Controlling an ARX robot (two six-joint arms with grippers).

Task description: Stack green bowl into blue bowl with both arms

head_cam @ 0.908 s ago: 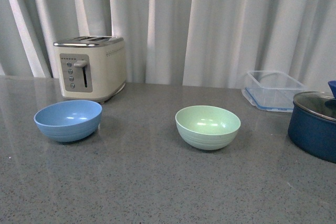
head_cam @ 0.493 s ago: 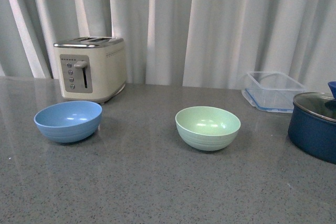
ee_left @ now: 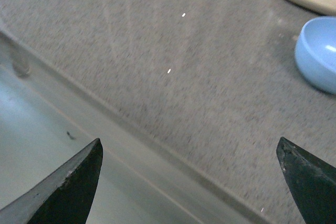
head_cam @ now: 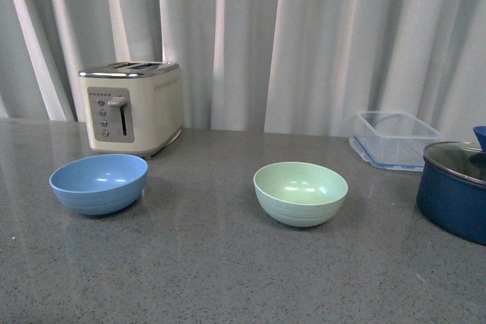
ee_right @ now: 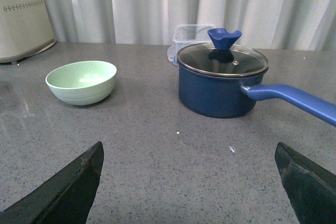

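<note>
- Two grippers sit nearest, each seen only from its own wrist camera. The left gripper (ee_left: 188,148) has its fingers spread wide with nothing between them, over the table's near edge.
- The right gripper (ee_right: 189,148) is likewise spread wide and empty, low over the grey table (head_cam: 213,271). Neither arm shows in the front view.
- Judging by this, the task is at its very start: the reach has not arrived and neither bowl is touched.
- From the robot's seat, the green bowl (head_cam: 301,193) stands upright and empty at about one o'clock, on open table, well apart from both grippers.
- The blue bowl (head_cam: 99,182) stands upright and empty at about ten o'clock, well apart from the green one.
- The next move probably calls for the right arm to travel to the green bowl and bring one finger inside its rim and one outside. The left arm would go to steady the blue bowl.
- A navy pot (head_cam: 456,187) with a glass lid sits at about three o'clock, near the right arm's likely path, its handle pointing to the right.
- Farther back are a cream toaster (head_cam: 133,104) at eleven o'clock and a clear plastic container (head_cam: 395,138) at two o'clock, before a pale curtain (head_cam: 250,36).
</note>
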